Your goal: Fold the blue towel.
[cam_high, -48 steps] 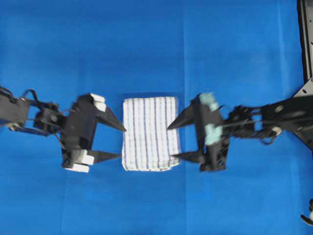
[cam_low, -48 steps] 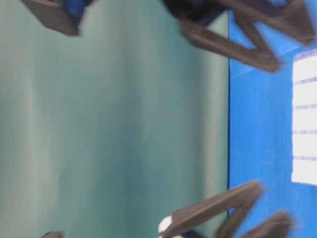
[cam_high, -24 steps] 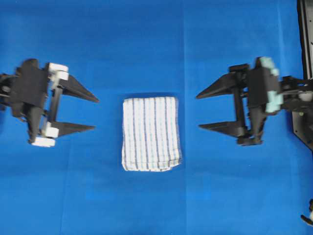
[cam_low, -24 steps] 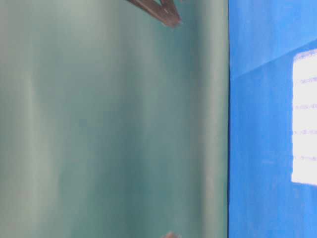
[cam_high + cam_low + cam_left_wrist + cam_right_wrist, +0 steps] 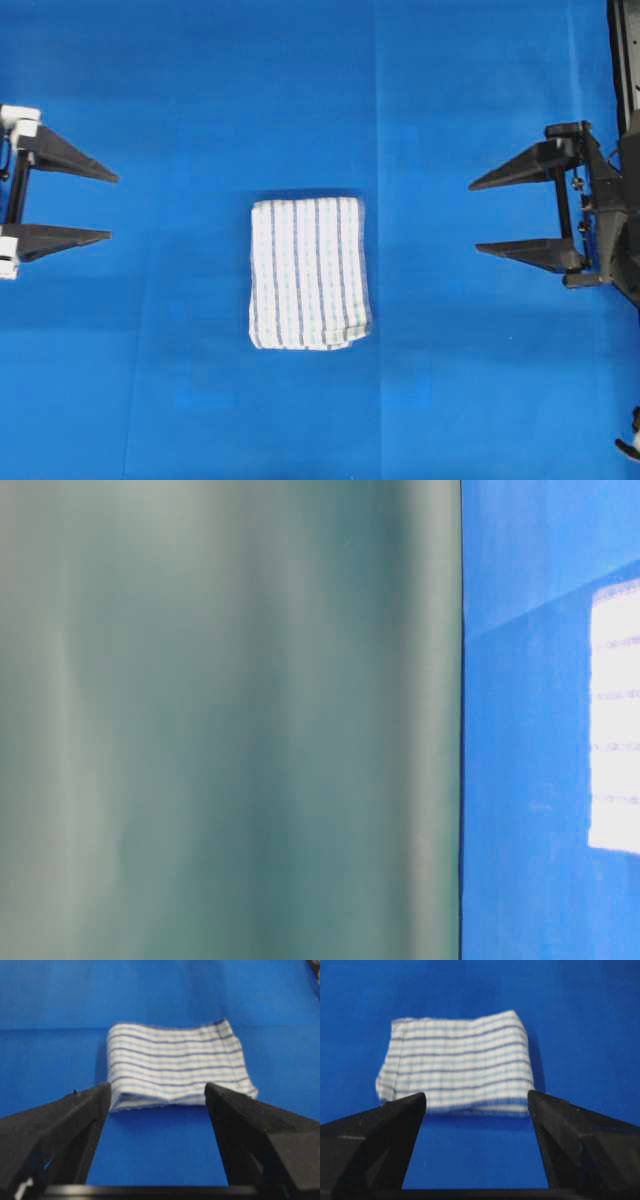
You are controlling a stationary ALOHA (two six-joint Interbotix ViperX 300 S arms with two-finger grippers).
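The towel (image 5: 308,272) lies folded; left claw (image 5: 62,207) at nine o'clock and right claw (image 5: 522,214) at three, both released; its loose corner could spring open

no text, label, brand, number or sign can be read in any view
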